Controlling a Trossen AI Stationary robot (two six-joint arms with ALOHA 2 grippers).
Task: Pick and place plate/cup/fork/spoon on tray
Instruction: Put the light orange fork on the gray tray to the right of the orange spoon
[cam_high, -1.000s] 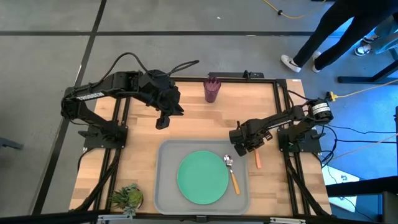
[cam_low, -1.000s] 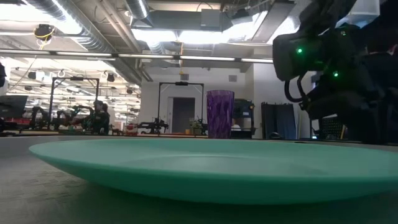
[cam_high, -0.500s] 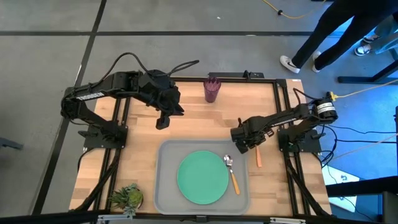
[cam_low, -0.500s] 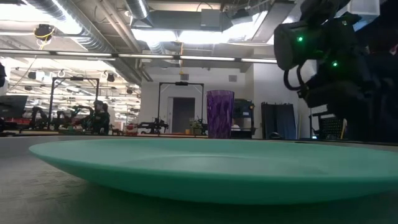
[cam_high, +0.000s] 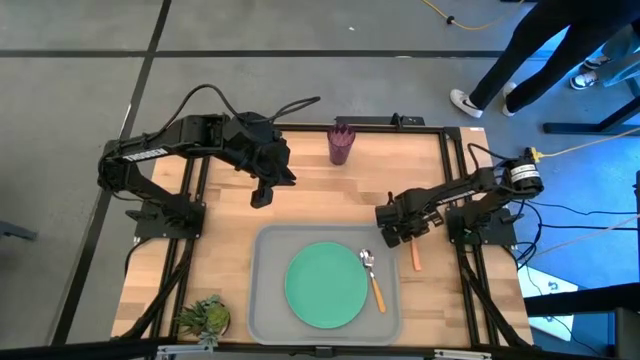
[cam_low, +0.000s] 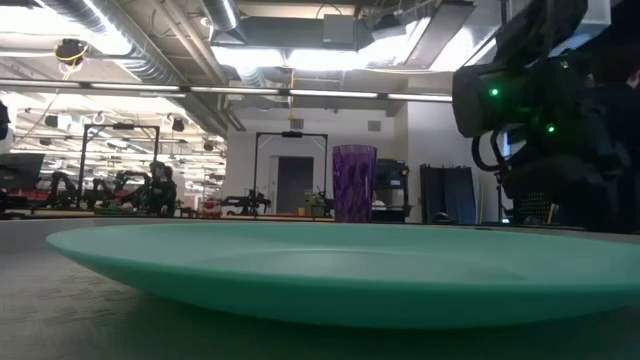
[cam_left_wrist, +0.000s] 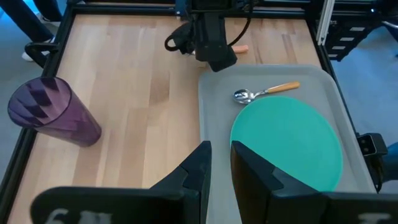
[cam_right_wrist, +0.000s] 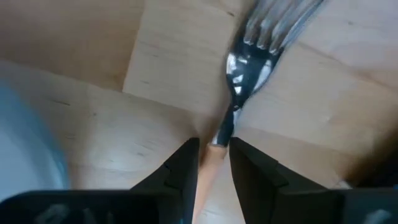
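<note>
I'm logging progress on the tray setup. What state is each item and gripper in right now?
Plate: flat on the tray.
Spoon: on the tray beside the plate.
Cup: upright on the table, off the tray.
Fork: on the table, handle between the right gripper's fingers.
Left gripper: holding nothing.

Tray (cam_high: 262, 300) at bench (cam_high: 220, 220) front centre. Plate (cam_high: 325, 285) in tray; spoon (cam_high: 372, 277) in tray just right of plate. Fork (cam_high: 415, 254) on bench right of tray, outside rim. Cup (cam_high: 341, 144) upright at bench rear centre, well apart from tray. Right pincer (cam_high: 397, 232) over fork, straddling handle. Left pincer (cam_high: 262, 195) above bench, left of cup, behind tray. Plant (cam_high: 203, 318) at front left corner, left of tray.
</note>
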